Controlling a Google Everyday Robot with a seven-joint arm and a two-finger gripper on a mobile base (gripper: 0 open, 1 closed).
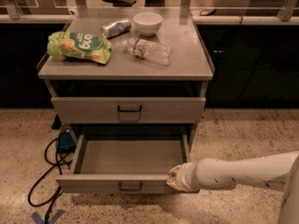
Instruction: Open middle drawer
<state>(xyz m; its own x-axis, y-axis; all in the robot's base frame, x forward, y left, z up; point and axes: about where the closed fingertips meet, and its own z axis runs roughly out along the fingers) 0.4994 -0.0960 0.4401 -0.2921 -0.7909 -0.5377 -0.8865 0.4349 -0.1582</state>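
gripper sits at the pulled-out middle drawer's right front corner.

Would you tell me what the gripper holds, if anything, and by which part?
It cannot be told: the gripper sits at the right end of the front of the pulled-out middle drawer, away from its handle.
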